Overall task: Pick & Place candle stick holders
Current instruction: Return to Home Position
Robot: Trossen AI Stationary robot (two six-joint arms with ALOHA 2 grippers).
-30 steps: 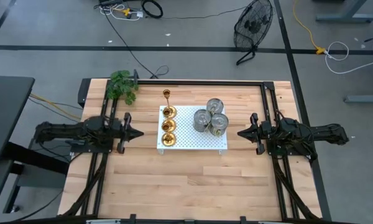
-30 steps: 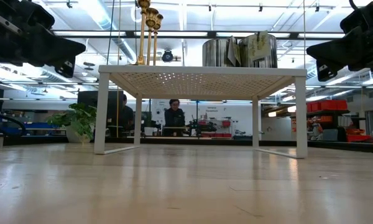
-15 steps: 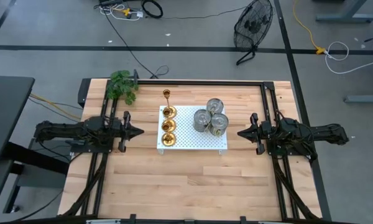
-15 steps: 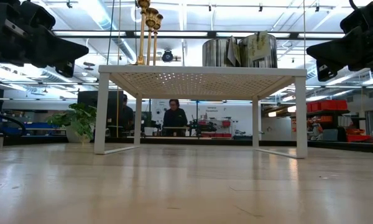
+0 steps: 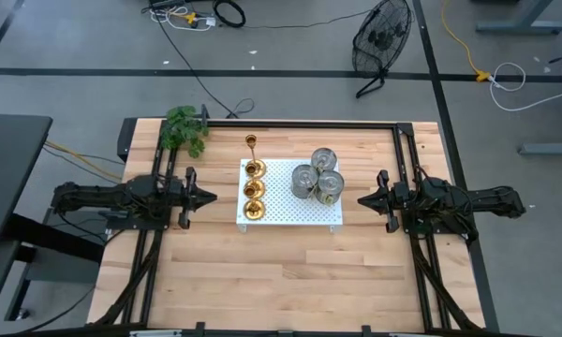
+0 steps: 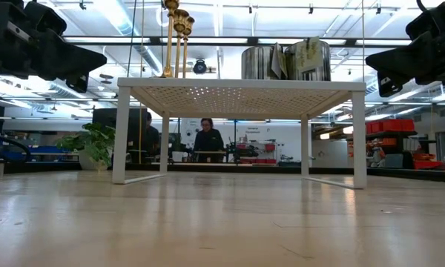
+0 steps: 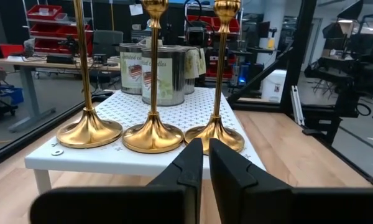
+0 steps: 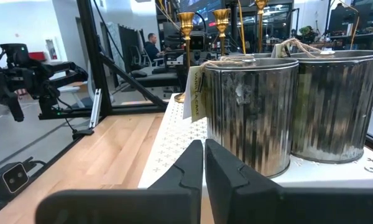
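since the earlier frames only the left end effector (image 5: 213, 198) has crept a little toward the shelf (image 5: 290, 213). the right end effector (image 5: 361, 199) and all the objects have stayed where they were. both end effectors are clenched on nothing, with the fingers pressed together. the left one hovers between the shelf and the left edge of the table (image 5: 281, 271), and the right one between the shelf and the table's right edge; neither touches the shelf. i judge this to be the resting pose: the arms are kept back so that nothing on the shelf is knocked by accident.

the three candle stick holders (image 5: 254, 190) stand upright in one row along the left edge of the white shelf. their bases are close together and the tallest is at the far end. this row lies on the left arm's side. the three metal tins (image 5: 317, 178) stand in a tight group near the far right corner of the shelf, on the right arm's side. the placing looks complete, so no grasp seems needed now.
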